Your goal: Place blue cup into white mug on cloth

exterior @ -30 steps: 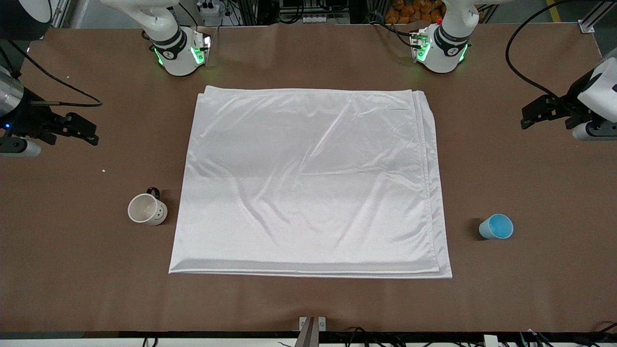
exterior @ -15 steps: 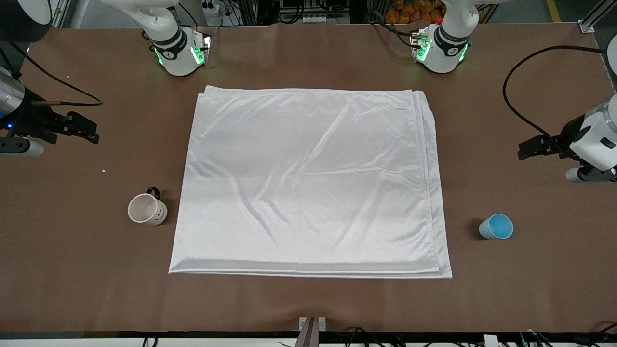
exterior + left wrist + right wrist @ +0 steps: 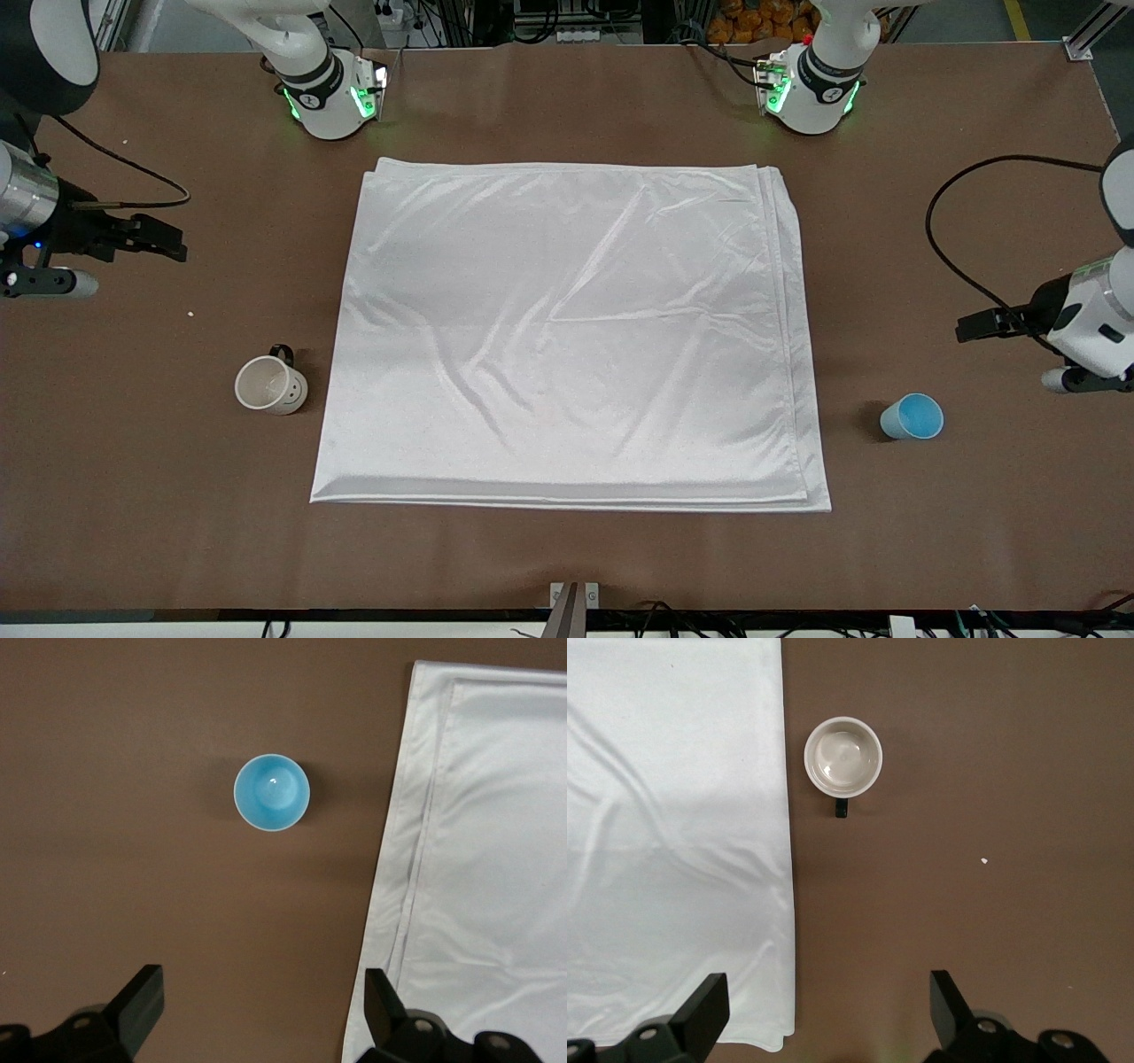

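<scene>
From the front, a big white cloth (image 3: 571, 337) lies flat in the middle of the brown table (image 3: 567, 558). The white mug (image 3: 270, 386) stands on the bare table just beside the cloth's edge, toward the right arm's end, with its black handle pointing toward the robots. The blue cup (image 3: 912, 416) stands on the bare table near the cloth's edge toward the left arm's end. Both sit near the front camera's edge of the cloth, well apart from each other. The left gripper (image 3: 974, 324) hangs over the bare table at the left arm's end, and the cup is nearer to the front camera than the spot under it. The right gripper (image 3: 159, 241) hangs over the bare table at the right arm's end. In the left wrist view, the blue cup (image 3: 271, 792) stands upright and empty beside the folded cloth (image 3: 478, 859), and the left gripper's fingers (image 3: 137, 1005) are spread wide with nothing between them. In the right wrist view, the white mug (image 3: 842, 757) stands empty just beside the cloth (image 3: 673, 833), a tiny white crumb (image 3: 983, 860) lies on the table, and the right gripper's fingers (image 3: 700, 1010) are spread wide too.
</scene>
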### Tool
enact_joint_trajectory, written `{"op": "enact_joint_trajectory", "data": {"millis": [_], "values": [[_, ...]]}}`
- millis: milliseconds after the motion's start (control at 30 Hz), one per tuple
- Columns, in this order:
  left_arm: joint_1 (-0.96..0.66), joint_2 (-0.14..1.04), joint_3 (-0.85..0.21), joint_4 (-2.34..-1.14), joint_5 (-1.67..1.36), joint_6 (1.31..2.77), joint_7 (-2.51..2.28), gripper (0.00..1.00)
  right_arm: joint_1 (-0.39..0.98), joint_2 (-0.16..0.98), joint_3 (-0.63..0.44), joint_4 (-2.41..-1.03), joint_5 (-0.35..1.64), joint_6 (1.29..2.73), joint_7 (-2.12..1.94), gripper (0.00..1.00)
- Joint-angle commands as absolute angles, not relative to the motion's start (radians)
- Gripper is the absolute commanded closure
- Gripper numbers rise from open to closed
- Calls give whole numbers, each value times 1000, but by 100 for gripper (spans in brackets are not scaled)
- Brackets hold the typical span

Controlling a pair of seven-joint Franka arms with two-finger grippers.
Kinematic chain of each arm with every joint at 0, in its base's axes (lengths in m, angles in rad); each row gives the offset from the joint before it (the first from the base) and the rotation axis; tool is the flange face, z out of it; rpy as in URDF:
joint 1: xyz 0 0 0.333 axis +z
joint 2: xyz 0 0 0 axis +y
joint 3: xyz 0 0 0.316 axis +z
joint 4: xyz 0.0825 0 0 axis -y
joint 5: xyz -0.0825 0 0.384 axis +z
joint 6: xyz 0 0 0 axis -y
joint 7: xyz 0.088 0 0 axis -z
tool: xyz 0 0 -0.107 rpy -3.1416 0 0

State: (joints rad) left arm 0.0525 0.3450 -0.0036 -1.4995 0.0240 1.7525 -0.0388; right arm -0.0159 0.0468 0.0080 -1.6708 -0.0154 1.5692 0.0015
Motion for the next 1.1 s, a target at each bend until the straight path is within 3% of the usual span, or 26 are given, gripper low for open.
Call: {"op": "enact_joint_trajectory", "data": {"millis": [0, 733, 1067], "values": [[55, 455, 0, -1468, 57, 1830, -38, 0, -31, 26, 17, -1764, 0, 1620, -14, 0], [83, 649, 23, -1465, 72, 2094, -23, 0, -31, 32, 15, -2108, 14, 2065, -14, 0], [94, 707, 23, -1466, 81, 2189, -23, 0, -52, 106, 15, -2158, 14, 2235, -12, 0]]}}
